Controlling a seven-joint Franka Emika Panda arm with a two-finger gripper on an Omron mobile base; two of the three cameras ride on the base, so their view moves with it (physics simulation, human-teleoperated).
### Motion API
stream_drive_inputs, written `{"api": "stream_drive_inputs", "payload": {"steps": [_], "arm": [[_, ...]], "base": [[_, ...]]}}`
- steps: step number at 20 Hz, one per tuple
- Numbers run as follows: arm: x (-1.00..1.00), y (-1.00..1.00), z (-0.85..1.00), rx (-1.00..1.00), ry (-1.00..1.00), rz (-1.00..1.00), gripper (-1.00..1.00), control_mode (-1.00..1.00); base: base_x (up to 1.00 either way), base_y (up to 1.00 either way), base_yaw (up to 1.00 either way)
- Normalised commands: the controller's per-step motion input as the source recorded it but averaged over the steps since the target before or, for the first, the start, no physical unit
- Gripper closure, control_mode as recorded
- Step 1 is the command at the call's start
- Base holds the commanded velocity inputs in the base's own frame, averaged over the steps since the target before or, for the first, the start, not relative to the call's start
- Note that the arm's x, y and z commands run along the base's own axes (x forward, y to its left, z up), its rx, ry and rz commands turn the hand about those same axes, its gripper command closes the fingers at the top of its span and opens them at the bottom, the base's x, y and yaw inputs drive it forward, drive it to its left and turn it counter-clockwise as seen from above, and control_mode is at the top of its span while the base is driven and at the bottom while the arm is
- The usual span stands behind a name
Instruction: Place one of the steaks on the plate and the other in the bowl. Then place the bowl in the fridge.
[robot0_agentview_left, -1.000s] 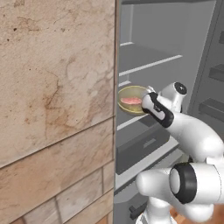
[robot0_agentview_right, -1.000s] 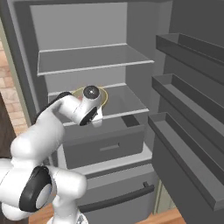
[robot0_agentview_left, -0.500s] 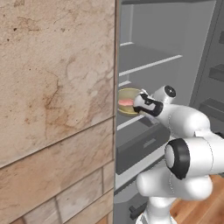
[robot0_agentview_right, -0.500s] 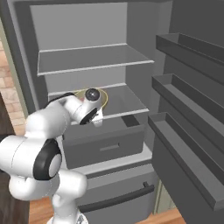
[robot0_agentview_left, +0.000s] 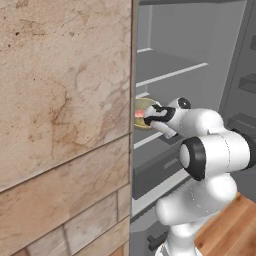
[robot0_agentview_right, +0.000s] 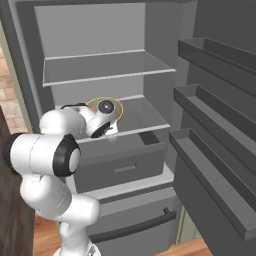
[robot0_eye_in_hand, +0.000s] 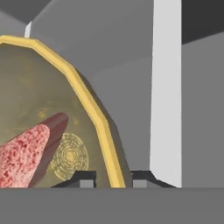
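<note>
Fingers first: the two dark fingertips (robot0_eye_in_hand: 86, 179) of the white arm's two-finger gripper (robot0_eye_in_hand: 113, 180) straddle the yellow-edged rim of the deep olive-tan ceramic bowl (robot0_eye_in_hand: 52, 109), one tip inside the wall and one outside, so I'd call that clenched on the rim, pinch style. The pale pink-red raw-looking steak (robot0_eye_in_hand: 26, 155) lies inside the bowl, off to the inner-finger side in the hand view. From the base cameras the bowl (robot0_agentview_right: 116, 108) sits at the middle grey shelf (robot0_agentview_right: 142, 112) of the tall grey fridge (robot0_agentview_right: 90, 30), toward its left end, with the gripper (robot0_agentview_left: 150, 116) reaching in from the front. Can't tell if the bowl's bottom is touching the shelf. The letting-go move depends on that; then the fingers need to lift clear of the rim.
</note>
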Motion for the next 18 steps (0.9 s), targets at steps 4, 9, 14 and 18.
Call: {"api": "stream_drive_inputs", "payload": {"steps": [4,9,14,18], "arm": [[0.43,0.08,-0.06,0.00,0.00,0.00,-1.00,-1.00],[-0.11,0.00,0.00,0.01,-0.09,0.00,-1.00,-1.00],[-0.39,0.00,0.14,0.00,-0.21,0.00,-1.00,-1.00],[-0.80,-0.01,0.18,0.00,-0.34,0.00,-1.00,-1.00]], "base": [[0.00,0.00,0.00],[0.00,0.00,0.00],[0.00,0.00,0.00],[0.00,0.00,0.00]]}}
